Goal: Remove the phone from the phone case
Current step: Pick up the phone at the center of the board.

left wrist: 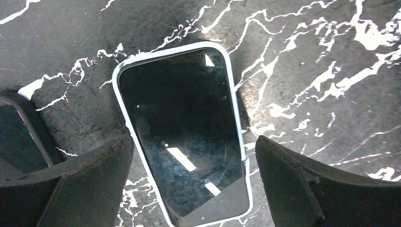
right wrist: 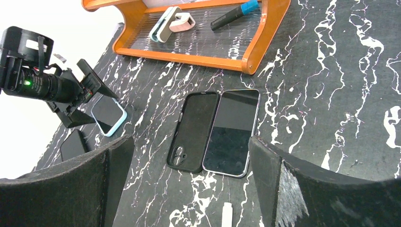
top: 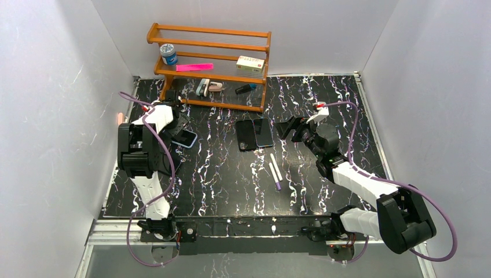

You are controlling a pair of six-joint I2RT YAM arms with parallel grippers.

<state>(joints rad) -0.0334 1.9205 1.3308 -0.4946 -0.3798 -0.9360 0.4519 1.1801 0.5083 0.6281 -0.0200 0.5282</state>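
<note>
A phone [left wrist: 184,137] lies screen up in a light-blue phone case [left wrist: 233,90] on the black marble table, at the left [top: 186,138]. My left gripper [left wrist: 194,147] hovers just above it, open, one finger on each long side of the case and neither touching it. In the right wrist view the same cased phone [right wrist: 108,115] shows under the left gripper [right wrist: 87,92]. My right gripper [right wrist: 189,151] is open and holds nothing. It hangs right of centre [top: 288,127], pointed toward an empty black case [right wrist: 194,128] and a bare phone [right wrist: 232,130] lying side by side.
A wooden shelf [top: 208,63] at the back holds a tin, a pink strip, a box, clips and a marker. Two white pens [top: 274,169] lie mid-table. Another dark flat device [left wrist: 19,135] lies just left of the cased phone. White walls enclose the table.
</note>
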